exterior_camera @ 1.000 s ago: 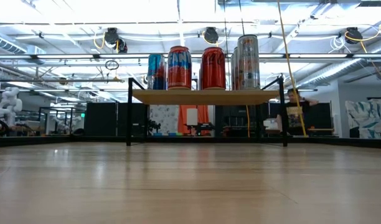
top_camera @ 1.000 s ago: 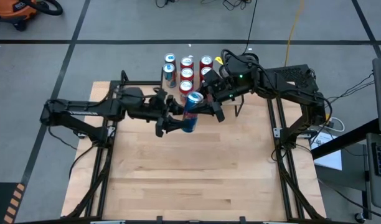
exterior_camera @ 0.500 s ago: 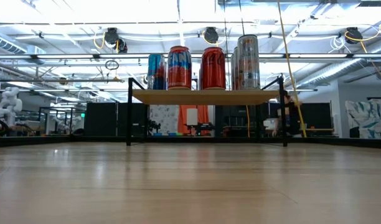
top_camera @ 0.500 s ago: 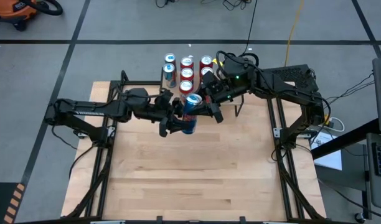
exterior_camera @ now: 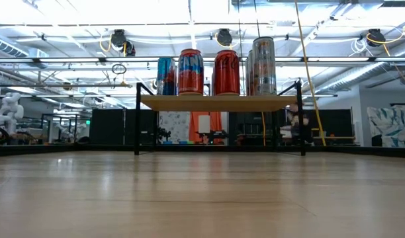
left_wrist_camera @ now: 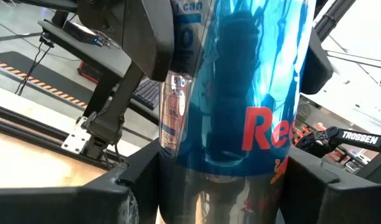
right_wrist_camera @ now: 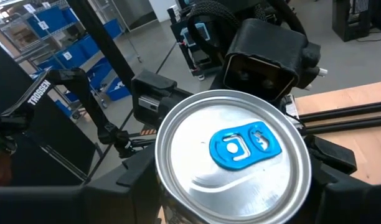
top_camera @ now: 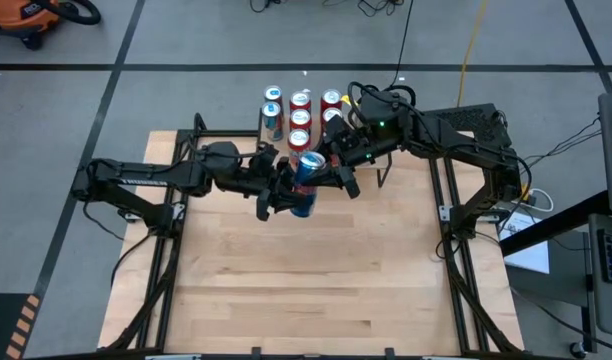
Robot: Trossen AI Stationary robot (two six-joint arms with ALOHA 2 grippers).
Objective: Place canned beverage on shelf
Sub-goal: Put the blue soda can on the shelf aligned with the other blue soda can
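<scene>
A blue canned beverage [top_camera: 306, 185] hangs upright in the air over the table's far middle, between my two grippers. My left gripper [top_camera: 292, 192] reaches in from the table's left and is shut on its lower part [left_wrist_camera: 240, 93]. My right gripper [top_camera: 324, 172] reaches in from the right and is shut on its upper part; the silver top with a blue tab [right_wrist_camera: 235, 152] shows in the right wrist view. The shelf [exterior_camera: 219, 102] stands at the table's far edge on thin black legs. Several cans [exterior_camera: 209, 71] stand on it. Neither gripper shows in the low view. My left gripper pinches the can's lower body [left_wrist_camera: 178, 155] between its two fingers [left_wrist_camera: 125, 193], which come in level from the table's left, one on each side. The can is upright and clear of the table. My right gripper pinches the can's upper body just under the rim [right_wrist_camera: 172, 199] between its two fingers [right_wrist_camera: 337, 186], coming in nearly level from the table's right. The can's top faces up.
The cans on the shelf [top_camera: 300, 110] fill it in rows just beyond the held can. The wooden tabletop [top_camera: 306, 290] spreads bare toward the near edge. Black frame rails [top_camera: 451, 230] run along the table's left and right sides.
My left gripper has shut on the can's lower part. The can has stayed where it was in my right gripper.
</scene>
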